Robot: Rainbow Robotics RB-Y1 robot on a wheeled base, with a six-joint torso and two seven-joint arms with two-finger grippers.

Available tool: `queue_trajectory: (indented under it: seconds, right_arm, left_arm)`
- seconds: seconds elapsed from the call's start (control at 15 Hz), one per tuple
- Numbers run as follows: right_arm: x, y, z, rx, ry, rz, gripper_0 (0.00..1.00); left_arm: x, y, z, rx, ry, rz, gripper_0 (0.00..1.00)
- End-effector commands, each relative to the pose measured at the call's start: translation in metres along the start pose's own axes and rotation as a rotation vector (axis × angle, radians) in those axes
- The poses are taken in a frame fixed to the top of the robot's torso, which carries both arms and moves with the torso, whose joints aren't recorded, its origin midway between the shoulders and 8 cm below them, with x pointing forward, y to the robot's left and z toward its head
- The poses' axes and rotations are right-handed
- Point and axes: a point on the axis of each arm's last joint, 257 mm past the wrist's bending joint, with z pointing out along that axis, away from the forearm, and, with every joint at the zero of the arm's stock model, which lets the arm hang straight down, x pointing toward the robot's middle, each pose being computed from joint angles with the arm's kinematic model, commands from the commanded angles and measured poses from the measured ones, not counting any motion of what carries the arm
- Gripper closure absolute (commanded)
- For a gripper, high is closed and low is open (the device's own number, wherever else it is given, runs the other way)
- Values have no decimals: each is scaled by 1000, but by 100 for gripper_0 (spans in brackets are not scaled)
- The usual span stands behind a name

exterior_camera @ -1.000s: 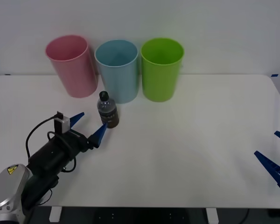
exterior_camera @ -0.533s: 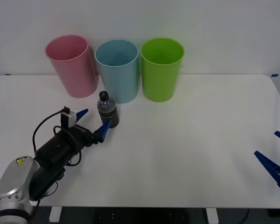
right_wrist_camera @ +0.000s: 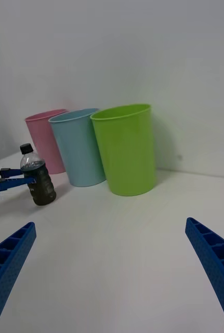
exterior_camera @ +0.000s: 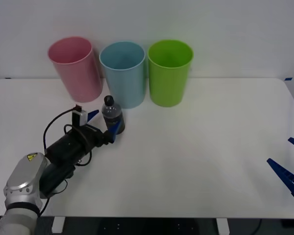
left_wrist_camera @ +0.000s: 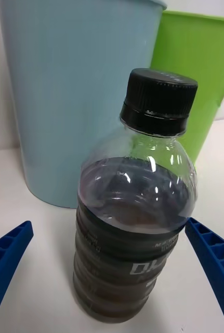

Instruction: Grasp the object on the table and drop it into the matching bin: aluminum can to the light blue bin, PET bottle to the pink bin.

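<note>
Left arm reaches low across the table (exterior_camera: 196,147) toward the bottle (exterior_camera: 112,116), left gripper (exterior_camera: 102,124) wide open with a finger either side of it, not touching, bottle upright just in front of the blue bin (exterior_camera: 123,73); right gripper (exterior_camera: 291,161) spread, well apart.

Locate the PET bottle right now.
In the front view the PET bottle stands upright on the table's left half, just in front of the light blue bin, between the open fingers of the left gripper.
</note>
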Motion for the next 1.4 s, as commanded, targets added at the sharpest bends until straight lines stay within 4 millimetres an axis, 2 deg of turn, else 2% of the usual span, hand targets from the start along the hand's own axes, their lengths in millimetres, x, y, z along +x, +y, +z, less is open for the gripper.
queue_trajectory:
  seconds: [0.07,0.47,0.8,0.87,0.93,1.0,1.07,1.4]
  right_arm:
    - [0,0,0,0,0,0,0]
    - [0,0,0,0,0,0,0]
    - [0,0,0,0,0,0,0]
    - [0,0,0,0,0,0,0]
    - [0,0,0,0,0,0,0]
    - [0,0,0,0,0,0,0]
    - [0,0,0,0,0,0,0]
    - [0,0,0,0,0,0,0]
  left_arm:
    - [-1,0,10,3,7,7,0]
    - [-2,-2,27,11,24,19,0]
    - [-2,-4,27,15,26,22,0]
    - [-2,-4,27,15,26,22,16]
    - [-1,-5,27,17,27,27,75]
    - [-1,-5,27,18,27,32,90]
    - [-1,-6,28,20,27,38,99]
    - [-1,-5,27,18,26,37,100]
